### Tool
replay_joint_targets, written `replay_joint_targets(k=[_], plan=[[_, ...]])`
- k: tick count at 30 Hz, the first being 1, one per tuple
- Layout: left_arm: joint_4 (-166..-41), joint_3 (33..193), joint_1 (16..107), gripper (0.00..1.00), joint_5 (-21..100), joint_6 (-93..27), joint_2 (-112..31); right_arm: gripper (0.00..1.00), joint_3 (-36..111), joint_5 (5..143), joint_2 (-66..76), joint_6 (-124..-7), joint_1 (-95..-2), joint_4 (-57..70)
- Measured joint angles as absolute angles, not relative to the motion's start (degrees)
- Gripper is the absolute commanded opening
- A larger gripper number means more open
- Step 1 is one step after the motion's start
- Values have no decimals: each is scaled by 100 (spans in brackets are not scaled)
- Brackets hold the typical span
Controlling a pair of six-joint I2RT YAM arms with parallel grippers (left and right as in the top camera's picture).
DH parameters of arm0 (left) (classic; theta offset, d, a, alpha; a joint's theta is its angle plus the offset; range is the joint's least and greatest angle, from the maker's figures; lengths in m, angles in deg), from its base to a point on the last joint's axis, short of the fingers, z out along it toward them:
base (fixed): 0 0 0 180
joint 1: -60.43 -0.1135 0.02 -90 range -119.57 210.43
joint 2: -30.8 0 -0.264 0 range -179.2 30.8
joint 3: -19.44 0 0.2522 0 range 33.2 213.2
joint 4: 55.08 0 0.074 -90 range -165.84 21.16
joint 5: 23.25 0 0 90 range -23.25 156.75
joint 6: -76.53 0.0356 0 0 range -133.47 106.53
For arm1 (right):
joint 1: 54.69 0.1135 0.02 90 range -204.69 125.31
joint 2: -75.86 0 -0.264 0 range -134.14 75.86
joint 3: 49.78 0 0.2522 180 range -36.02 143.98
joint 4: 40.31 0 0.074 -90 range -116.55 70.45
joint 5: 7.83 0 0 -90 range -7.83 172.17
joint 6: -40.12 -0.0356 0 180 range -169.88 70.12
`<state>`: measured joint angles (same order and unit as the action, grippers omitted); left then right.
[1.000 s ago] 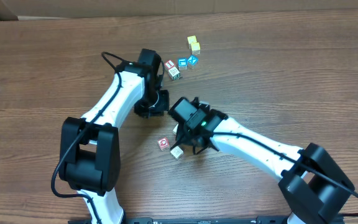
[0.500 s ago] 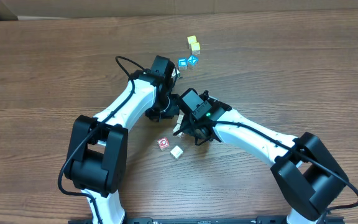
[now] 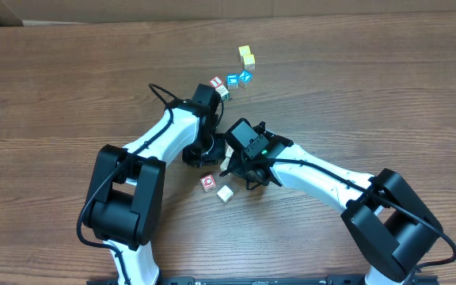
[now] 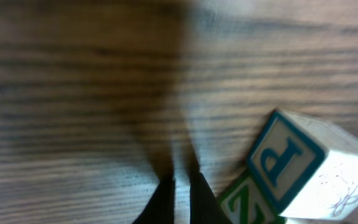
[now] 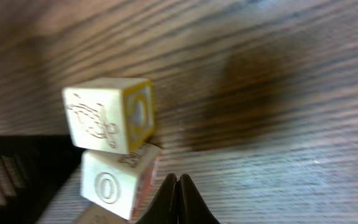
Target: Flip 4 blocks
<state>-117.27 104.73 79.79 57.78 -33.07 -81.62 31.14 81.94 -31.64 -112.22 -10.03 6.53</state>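
Near right gripper (image 5: 177,182), lower block (image 5: 112,182) cropped

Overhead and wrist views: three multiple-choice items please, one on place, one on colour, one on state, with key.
1. Overhead: where are the two yellow cubes? A) just above the blue cubes in the picture B) between the arm bases C) at the left edge
2. Left wrist: what colour is the P on the block? A) red B) blue C) yellow
3. How is the right claw? A) wide open B) shut on a block C) shut, empty
1 A: they lie right above the blue pair. 2 B: letter and frame are blue. 3 C: tips meet, nothing between.
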Motion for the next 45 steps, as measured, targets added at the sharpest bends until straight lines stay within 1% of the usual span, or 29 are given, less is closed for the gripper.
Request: replay_joint_targets(k=[5,16,45], plan=[[-11674,10449,7979,4,5601,-3324,-8160,4,3020,8194,-3164,-11270,-1003,386],[-11663,10368,7981,4,5050,-3326,-8162,4,2917,8218,-3167,-11410,-1003,211],[-11331,10364,7979,4,5021,-3337,-8162,5,2871,8498,-3167,-11419,-992,-9]])
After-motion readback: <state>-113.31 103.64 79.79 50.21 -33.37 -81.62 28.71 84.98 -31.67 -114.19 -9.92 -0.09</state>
